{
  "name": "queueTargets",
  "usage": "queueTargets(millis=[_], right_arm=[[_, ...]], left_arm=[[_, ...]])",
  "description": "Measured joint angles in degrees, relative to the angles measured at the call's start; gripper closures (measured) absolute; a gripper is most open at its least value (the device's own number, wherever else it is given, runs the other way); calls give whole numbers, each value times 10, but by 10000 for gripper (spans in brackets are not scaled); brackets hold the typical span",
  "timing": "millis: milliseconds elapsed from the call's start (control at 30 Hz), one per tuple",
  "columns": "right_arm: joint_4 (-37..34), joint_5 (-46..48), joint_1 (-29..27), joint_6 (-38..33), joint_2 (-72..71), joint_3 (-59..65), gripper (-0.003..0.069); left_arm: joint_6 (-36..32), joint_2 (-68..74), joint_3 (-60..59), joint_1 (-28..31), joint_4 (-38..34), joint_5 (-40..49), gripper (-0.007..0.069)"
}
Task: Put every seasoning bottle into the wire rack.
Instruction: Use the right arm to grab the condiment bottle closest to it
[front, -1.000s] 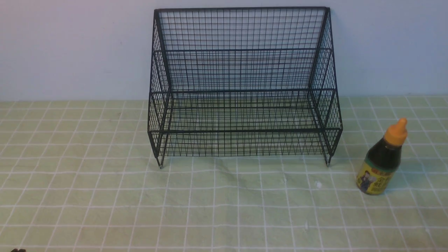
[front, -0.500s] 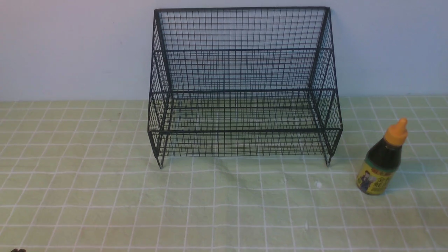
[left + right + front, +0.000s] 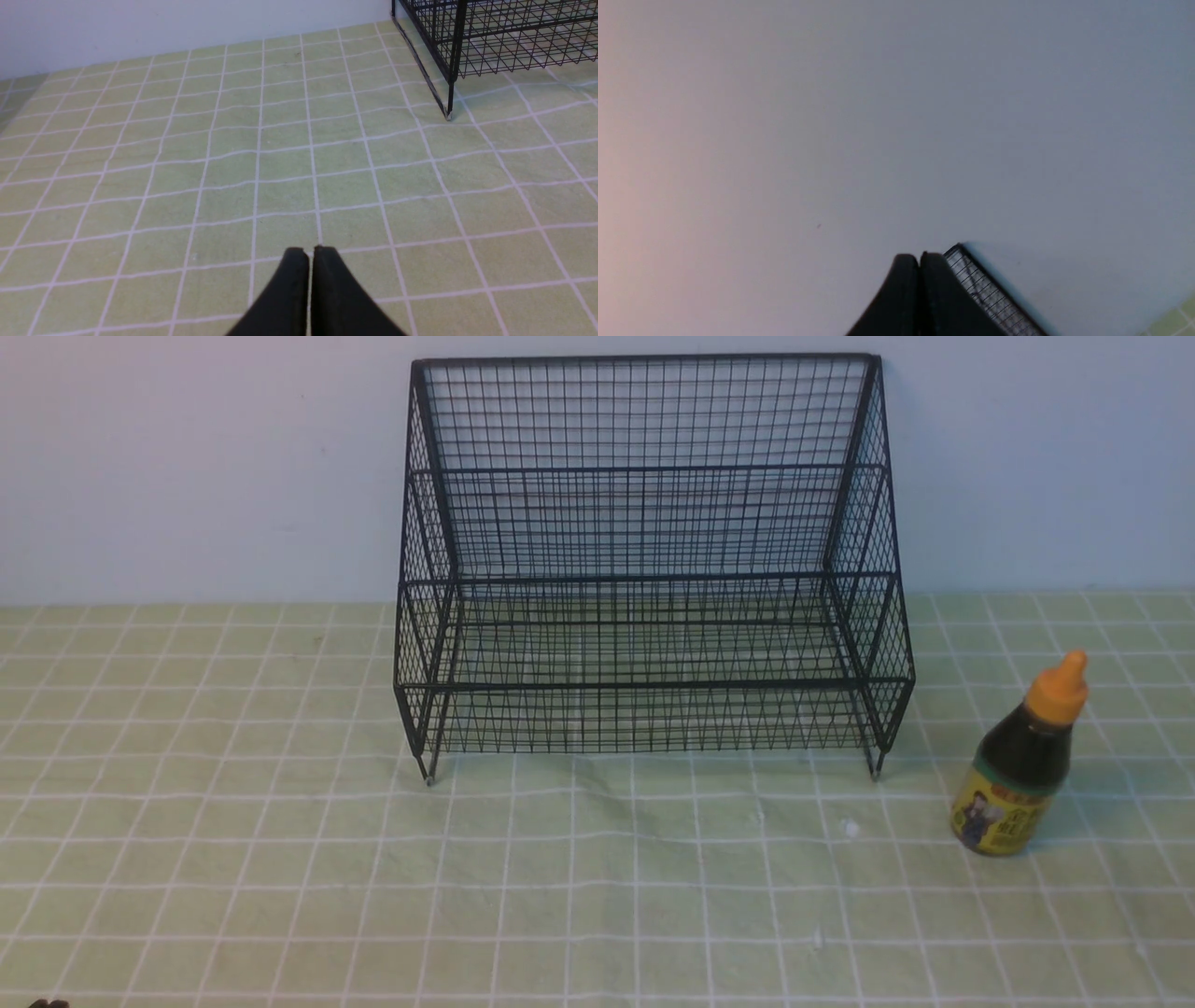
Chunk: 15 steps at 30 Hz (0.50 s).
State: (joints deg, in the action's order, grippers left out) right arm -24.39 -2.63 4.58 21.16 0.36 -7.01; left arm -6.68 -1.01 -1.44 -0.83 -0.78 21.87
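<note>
The seasoning bottle [image 3: 1019, 767] stands upright on the green checked cloth, to the right of the wire rack [image 3: 644, 560] and apart from it. It has dark liquid, an orange pointed cap and a yellow label. The black wire rack stands at the back middle against the wall, with nothing in either tier. My left gripper [image 3: 310, 251] is shut and empty, low over bare cloth, with the rack's front left foot [image 3: 448, 112] ahead of it. My right gripper [image 3: 919, 256] is shut and empty, facing the wall beside a top corner of the rack [image 3: 980, 284]. Neither gripper shows in the front view.
The green checked cloth [image 3: 280, 859] covers the table up to a pale wall [image 3: 187, 467] behind the rack. A tiny dark bit shows at the front view's bottom left corner [image 3: 47, 1003].
</note>
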Motion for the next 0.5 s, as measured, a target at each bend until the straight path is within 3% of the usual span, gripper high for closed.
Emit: queueTargets(millis=[200,233,500], right_arm=[[88,253,0,-60,123,-196,673],[121,360,0,-86,199,-275,673],[174,609,0,-127,478,-510,635]], left_arm=[[0,0,0,0,0,0,631],[0,0,0,0,0,0,631],[0,0,0,0,0,0,631]])
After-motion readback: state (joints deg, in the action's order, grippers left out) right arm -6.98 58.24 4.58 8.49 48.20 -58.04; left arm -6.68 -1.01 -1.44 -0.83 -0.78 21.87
